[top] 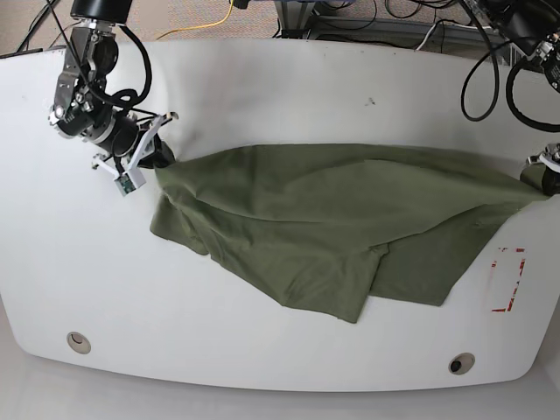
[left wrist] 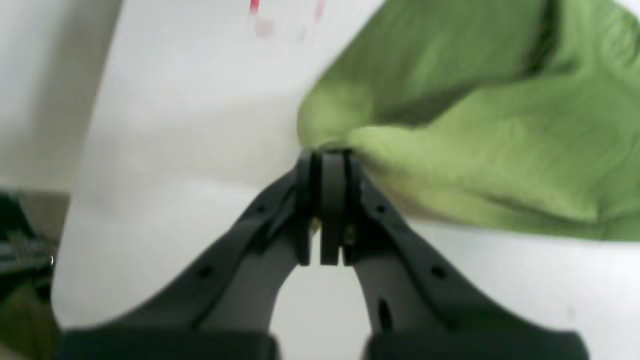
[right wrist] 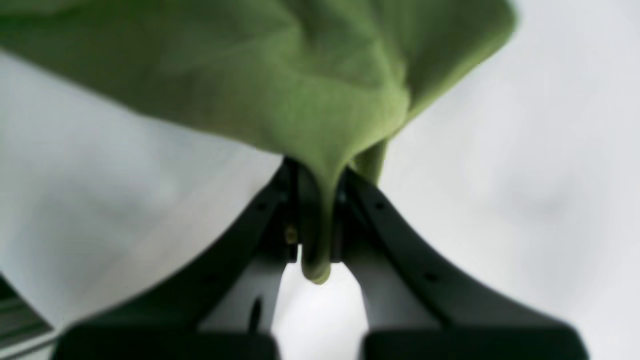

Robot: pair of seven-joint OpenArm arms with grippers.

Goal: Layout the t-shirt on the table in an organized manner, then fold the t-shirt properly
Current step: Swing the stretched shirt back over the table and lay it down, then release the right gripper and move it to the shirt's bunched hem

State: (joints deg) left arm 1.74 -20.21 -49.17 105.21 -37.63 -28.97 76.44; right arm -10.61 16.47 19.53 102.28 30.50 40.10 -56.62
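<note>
**Ana:** While both arms hold their ends, the large plain olive-green cotton t-shirt [top: 332, 232] hangs stretched across the middle of the glossy white table with rounded corners [top: 262, 87], its top edge pulled into a near-straight line from nine o'clock to three o'clock.

**Ben:** And the grips?

**Ana:** The right gripper [right wrist: 317, 200], at ten o'clock in the base view, has its black jaws pinched tight on a fold of green fabric, with a tongue of cloth poking out below them. The left gripper [left wrist: 327, 165], out at three o'clock by the table edge, is clamped narrow on a bunched corner of the shirt.

**Ben:** Why hold it like that?

**Ana:** My read is that they are tensioning the cloth between two far-apart points to spread it flat before folding. The lower part is not there yet: a flap lies doubled over toward six o'clock.

**Ben:** Any logo or writing?

**Ana:** None I can read. The shirt shows no print. There is only a small red-marked rectangle [top: 509, 280] at four o'clock, just beside the cloth, and two round metal grommets [top: 79, 341] along the near edge.
</note>
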